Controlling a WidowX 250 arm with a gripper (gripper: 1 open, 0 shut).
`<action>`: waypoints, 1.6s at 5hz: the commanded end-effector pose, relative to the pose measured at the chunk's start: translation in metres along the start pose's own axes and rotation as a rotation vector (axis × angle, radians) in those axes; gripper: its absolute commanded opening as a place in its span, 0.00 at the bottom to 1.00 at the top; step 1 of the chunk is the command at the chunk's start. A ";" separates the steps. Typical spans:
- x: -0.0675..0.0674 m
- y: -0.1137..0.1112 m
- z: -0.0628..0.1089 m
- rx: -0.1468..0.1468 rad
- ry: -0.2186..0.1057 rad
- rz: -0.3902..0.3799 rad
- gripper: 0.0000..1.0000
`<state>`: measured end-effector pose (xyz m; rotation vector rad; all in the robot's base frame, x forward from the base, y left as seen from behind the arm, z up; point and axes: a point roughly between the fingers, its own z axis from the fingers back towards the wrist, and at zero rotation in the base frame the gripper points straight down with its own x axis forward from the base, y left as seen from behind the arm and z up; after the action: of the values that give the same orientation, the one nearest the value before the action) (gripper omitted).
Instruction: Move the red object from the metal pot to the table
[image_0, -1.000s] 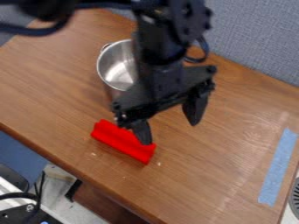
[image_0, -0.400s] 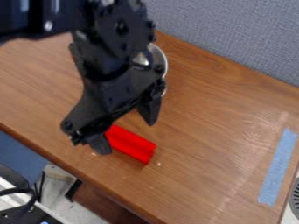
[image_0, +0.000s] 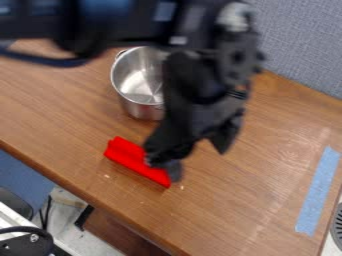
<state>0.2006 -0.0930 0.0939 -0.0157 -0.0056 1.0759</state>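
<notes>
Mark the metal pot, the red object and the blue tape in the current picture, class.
Metal pot (image_0: 135, 77): camera view, on its shiny inside wall.
Red object (image_0: 130, 157): camera view, on its uncovered top face.
Blue tape (image_0: 318, 190): camera view, on the strip's middle.

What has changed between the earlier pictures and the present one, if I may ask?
The pincer swung left over the red block, then back right, uncovering the metal pot again. Nothing was visibly grasped or released; block, pot and blue tape stayed put.
</notes>
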 end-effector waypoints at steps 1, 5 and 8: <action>0.008 0.008 0.004 -0.028 -0.002 -0.097 1.00; 0.050 0.028 -0.040 -0.018 0.016 -0.096 1.00; 0.069 0.046 -0.022 -0.016 0.105 -0.147 1.00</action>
<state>0.1860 -0.0116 0.0627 -0.0634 0.1152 0.9221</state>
